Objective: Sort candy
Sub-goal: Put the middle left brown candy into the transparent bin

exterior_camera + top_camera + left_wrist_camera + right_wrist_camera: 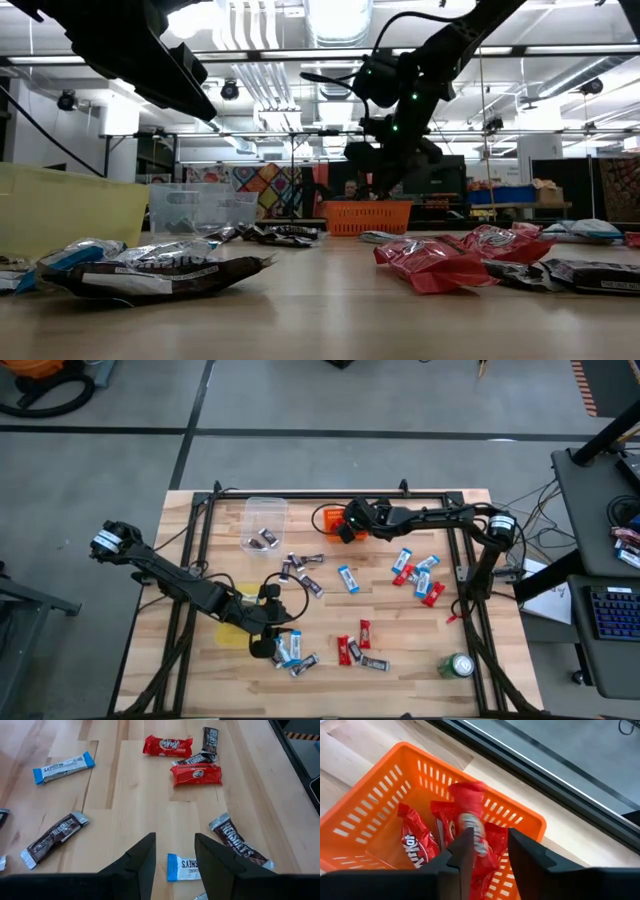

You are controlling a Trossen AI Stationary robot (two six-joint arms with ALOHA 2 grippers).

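Wrapped mini bars in red (345,650), blue-and-white (347,578) and dark brown (312,587) lie flat, scattered over the wooden table. My left gripper (175,857) is open and hovers well above the table by a blue-and-white bar (182,868), near the yellow bin (232,632). My right gripper (487,850) is open above the orange bin (380,805), which holds several red bars (415,842). One red bar (468,805) stands on end, blurred, just past the right fingertips. My left gripper touches nothing. My right gripper: the blurred red bar (470,820) hangs on end above the orange bin beside one fingertip (465,845); I cannot tell whether the finger touches it.
A clear bin (263,525) at the far left holds dark bars. A green can (458,665) stands near the near right corner. A black frame (330,493) runs round the table. In the low view, candies (430,262) lie close ahead, with the orange bin (365,215) behind them.
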